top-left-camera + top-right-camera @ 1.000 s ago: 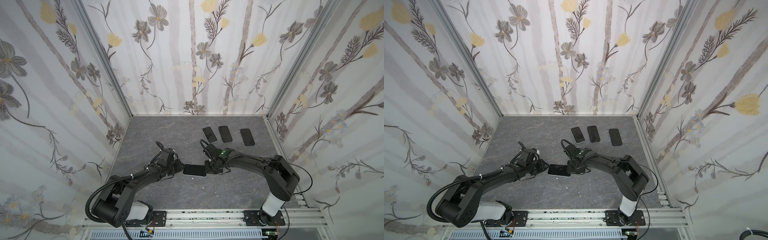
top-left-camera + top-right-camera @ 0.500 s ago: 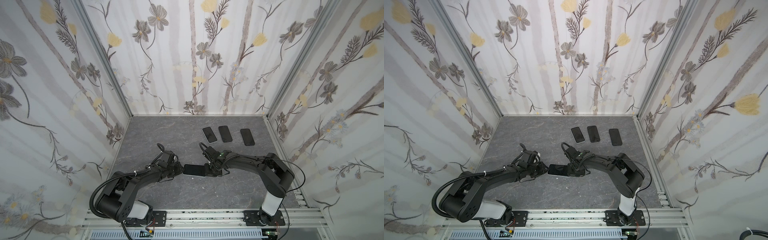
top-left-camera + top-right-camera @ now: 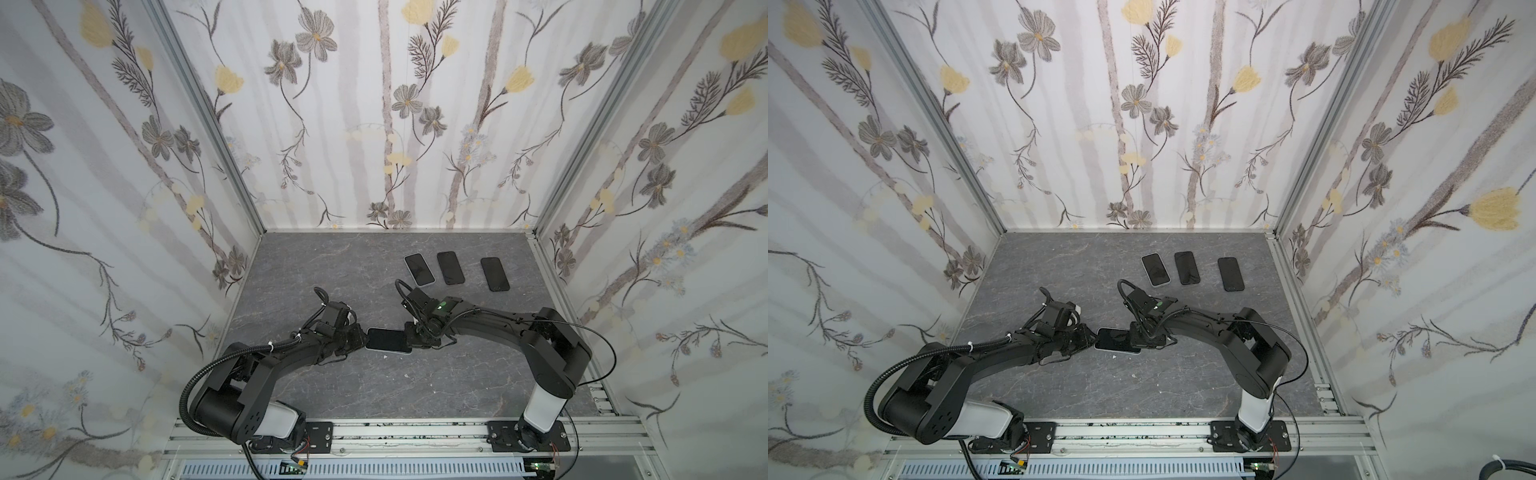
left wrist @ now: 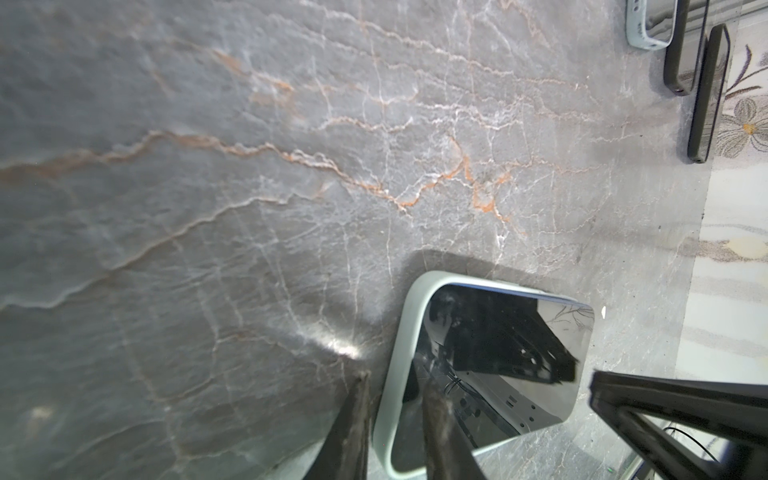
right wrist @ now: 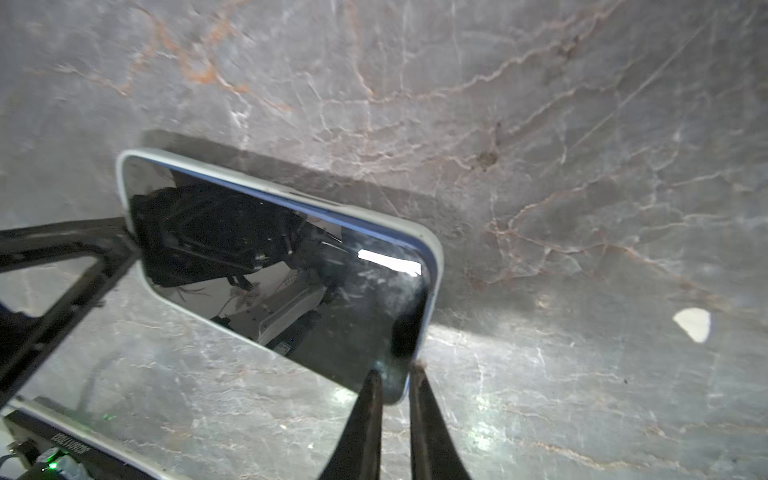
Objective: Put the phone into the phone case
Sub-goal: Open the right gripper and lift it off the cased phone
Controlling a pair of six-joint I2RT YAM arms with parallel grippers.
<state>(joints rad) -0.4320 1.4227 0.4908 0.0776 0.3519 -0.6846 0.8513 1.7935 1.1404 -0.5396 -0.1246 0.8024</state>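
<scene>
In the last second both your arms crept slightly inward over the grey table [image 3: 316, 266], bringing the left gripper [image 3: 362, 337] and right gripper [image 3: 412, 338] onto the ends of the phone [image 3: 388, 340], which stayed mid-table. Only the wrist views showed the pale phone case [image 4: 398, 353] already ringing it, one long side seemingly unseated. Left fingers [image 4: 353, 428] pinched the case's end rim; right fingers [image 5: 368, 419] pinched a cased corner.
</scene>
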